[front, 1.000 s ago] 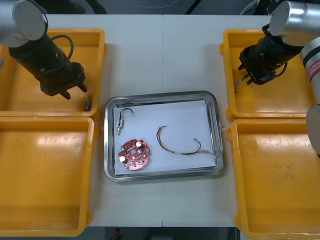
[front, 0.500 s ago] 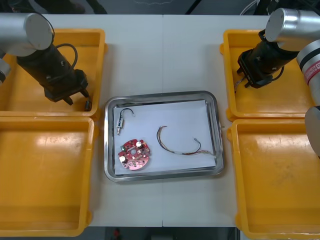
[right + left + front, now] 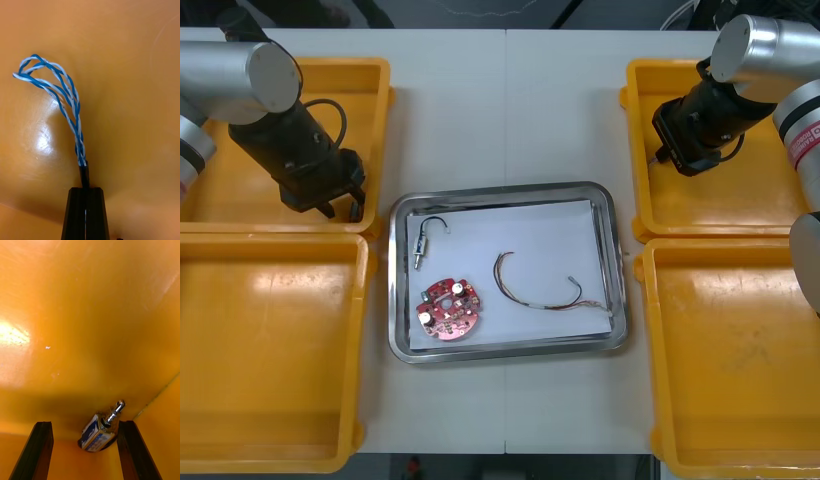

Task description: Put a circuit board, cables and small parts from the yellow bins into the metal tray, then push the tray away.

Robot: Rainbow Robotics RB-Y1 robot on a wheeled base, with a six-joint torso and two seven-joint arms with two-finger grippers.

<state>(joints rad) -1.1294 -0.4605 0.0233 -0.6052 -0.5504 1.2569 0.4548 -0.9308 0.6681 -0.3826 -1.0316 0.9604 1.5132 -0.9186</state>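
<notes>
In the right wrist view my right gripper (image 3: 86, 191) is shut on the black end of a twisted blue and white cable (image 3: 68, 100), which loops out over the bin floor. From the front that right gripper (image 3: 659, 157) sits low at the tray-side wall of the far right yellow bin (image 3: 725, 205). My left gripper (image 3: 342, 207) is down in the far left yellow bin (image 3: 220, 190), in the corner nearest the tray. Its fingers (image 3: 40, 450) stand open with a small metal part (image 3: 100, 427) lying between them, close to one finger.
The metal tray (image 3: 500, 188) at the centre holds a round red circuit board (image 3: 448, 308), a small metal part with a black wire (image 3: 426, 233) and a red and yellow cable (image 3: 540, 288). The near left bin (image 3: 270, 350) and near right bin (image 3: 740, 360) flank it.
The right gripper has shut on the blue and white cable's end. The left gripper has moved toward the bin's tray-side corner and come down around the small metal part.
</notes>
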